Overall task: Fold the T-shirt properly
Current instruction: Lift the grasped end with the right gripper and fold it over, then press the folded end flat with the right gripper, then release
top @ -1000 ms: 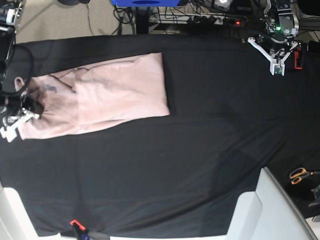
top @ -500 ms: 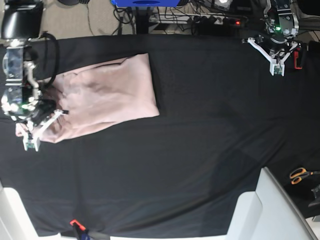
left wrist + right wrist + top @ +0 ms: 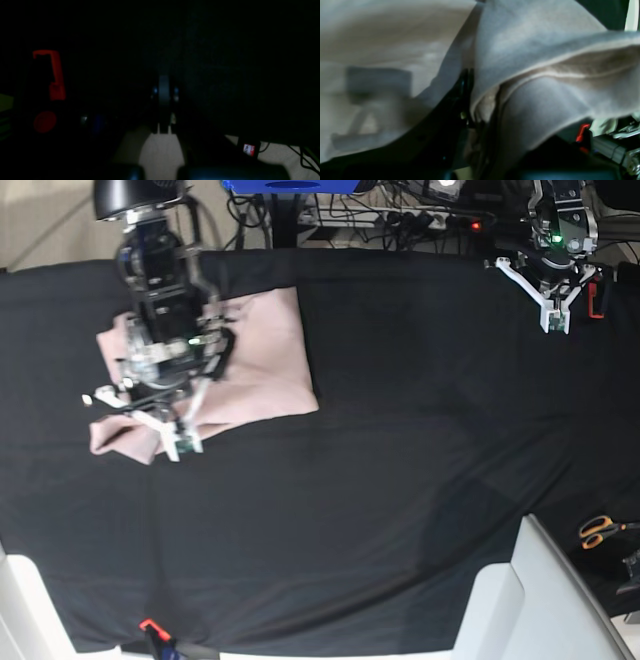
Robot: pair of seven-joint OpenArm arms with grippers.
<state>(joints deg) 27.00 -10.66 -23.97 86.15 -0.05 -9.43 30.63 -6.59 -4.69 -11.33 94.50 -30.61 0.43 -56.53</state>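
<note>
So, base view first: the T-shirt [image 3: 262, 360] lies on the black cloth [image 3: 400, 480] at the far left of the table, already doubled into a narrower strip. The right gripper [image 3: 168, 430] sits over its left end with a bunch of pink fabric pinched and lifted, and a loose bit of pink [image 3: 118, 435] trails out below-left of it. My read is that it's mid-fold, carrying the left end over toward the right edge of the shirt. The left gripper [image 3: 553, 318] hangs way over at the far right corner, well apart from the shirt, with nothing in it. Orange scissors [image 3: 598, 530] sit off the cloth at the right, not involved.

Left wrist view: almost all black. You can just make out the two fingers [image 3: 164, 100] pressed together with nothing between them, and a red clamp [image 3: 51, 75] off to the left.

Right wrist view: pink fabric [image 3: 532, 62] fills the frame, blurry, draped in a couple of layers right over the jaws, so it's clenched on the shirt edge.

Next move, I'd guess, needs the held end carried across and laid flat so the edges line up before letting go. The trailing bit could end up bunched underneath.
</note>
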